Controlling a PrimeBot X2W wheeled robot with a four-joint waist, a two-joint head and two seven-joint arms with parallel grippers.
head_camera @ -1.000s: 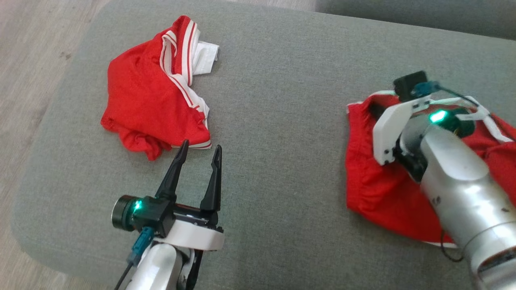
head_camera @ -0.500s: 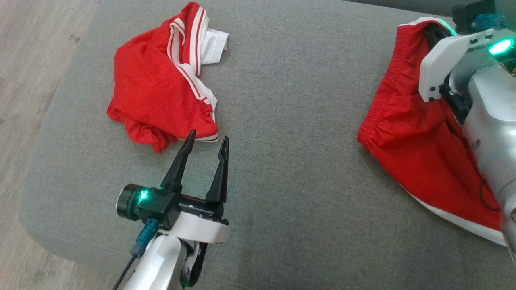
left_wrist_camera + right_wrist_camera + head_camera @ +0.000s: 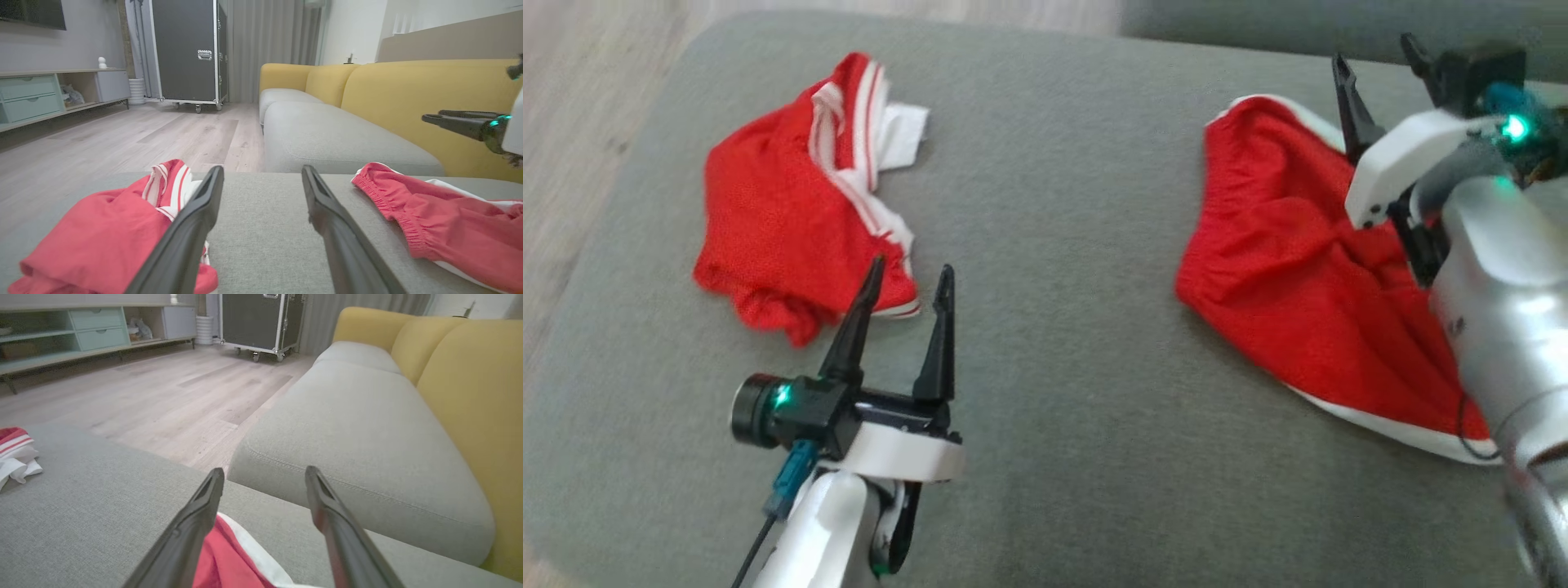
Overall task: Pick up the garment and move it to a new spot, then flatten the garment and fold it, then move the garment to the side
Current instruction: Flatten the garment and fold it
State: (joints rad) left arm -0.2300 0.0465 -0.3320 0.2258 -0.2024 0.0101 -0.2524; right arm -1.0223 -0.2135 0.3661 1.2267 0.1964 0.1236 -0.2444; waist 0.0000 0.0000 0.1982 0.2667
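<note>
The garment (image 3: 1282, 269), red shorts with white trim, lies loosely spread on the right of the grey cushion (image 3: 1062, 245). My right gripper (image 3: 1372, 51) stands open above its far edge, holding nothing. In the right wrist view the red cloth (image 3: 222, 559) lies below the open right gripper (image 3: 265, 471), near the left finger. My left gripper (image 3: 912, 266) is open and empty at the lower left. The left wrist view shows the left gripper (image 3: 262, 169) pointing between the garment (image 3: 441, 220) and a second red piece.
Another crumpled red garment with white stripes (image 3: 776, 212) lies on the cushion's left, just beyond my left fingertips, seen too as (image 3: 94, 228). A yellow sofa (image 3: 408, 90) stands behind. Wooden floor (image 3: 572, 106) borders the cushion's left edge.
My right gripper has opened and let go of the garment, which now lies on the cushion. The head camera has shifted. The left gripper stays open.
</note>
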